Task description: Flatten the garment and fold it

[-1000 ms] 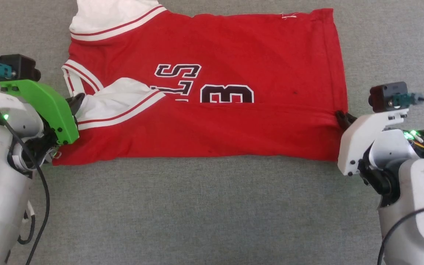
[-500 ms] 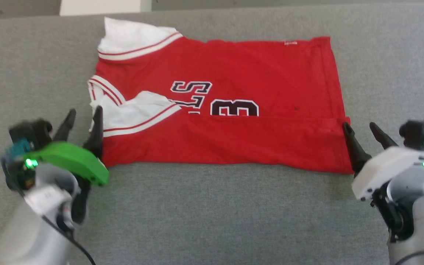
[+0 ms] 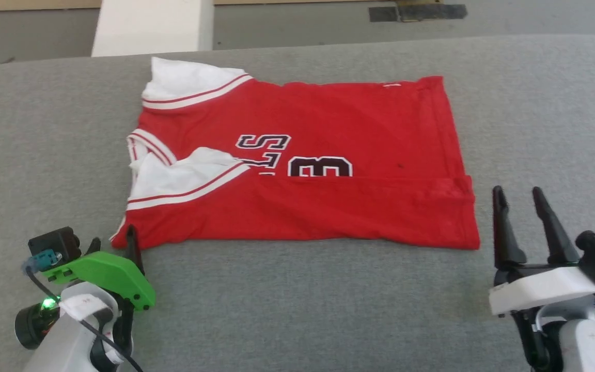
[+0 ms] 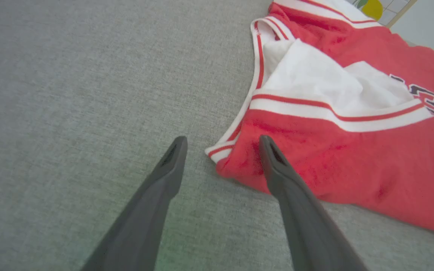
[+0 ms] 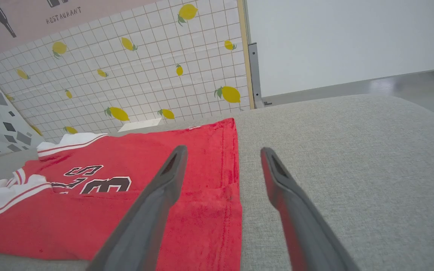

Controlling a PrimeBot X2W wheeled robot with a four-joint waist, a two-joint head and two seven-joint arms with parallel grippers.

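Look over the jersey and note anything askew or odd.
On the jersey, the near sleeve lies rumpled across the front, and the folded-over near side cuts off the lettering. A small dark spot marks the red cloth.

Staged robot-testing studio: beyond the grey cloth-covered table [image 3: 297,310] stand a printed lemon-tile backdrop [image 5: 145,67], a "RESTAURANT" poster [image 5: 58,13] and a plain white partition [image 5: 333,37].

The garment [image 3: 328,113] bears "S", "LS" and "3" (upside down, partly covered); a wall poster [image 5: 25,22] reads "RESTAURANT".
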